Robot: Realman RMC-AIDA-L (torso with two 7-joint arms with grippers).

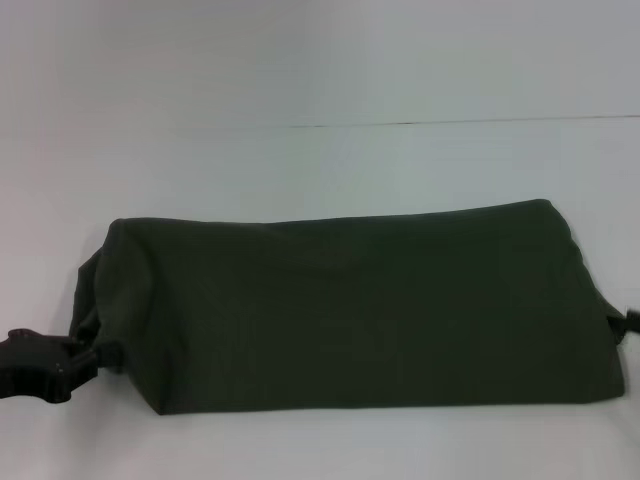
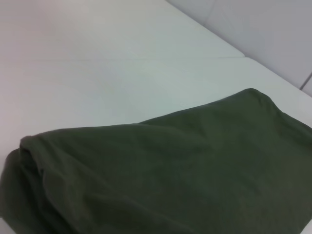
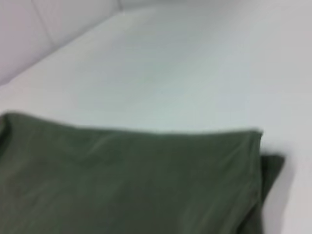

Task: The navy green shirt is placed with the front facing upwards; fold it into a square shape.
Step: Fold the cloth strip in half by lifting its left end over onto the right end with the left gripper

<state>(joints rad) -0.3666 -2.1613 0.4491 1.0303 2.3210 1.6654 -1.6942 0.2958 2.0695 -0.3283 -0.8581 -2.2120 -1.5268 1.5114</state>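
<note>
You're looking at a plain white tabletop [image 1: 320, 60] with a thin seam running across it behind the work. The dark olive-green cotton shirt [image 1: 360, 310] is lying on it, folded into a long wide band with plain fabric facing up. Your black left gripper [image 1: 95, 357] is sitting at the band's left end, pinching the bunched cloth there. Your right gripper [image 1: 632, 322] is barely peeking in at the right end, touching the fabric; its grip I cannot tell.
</note>
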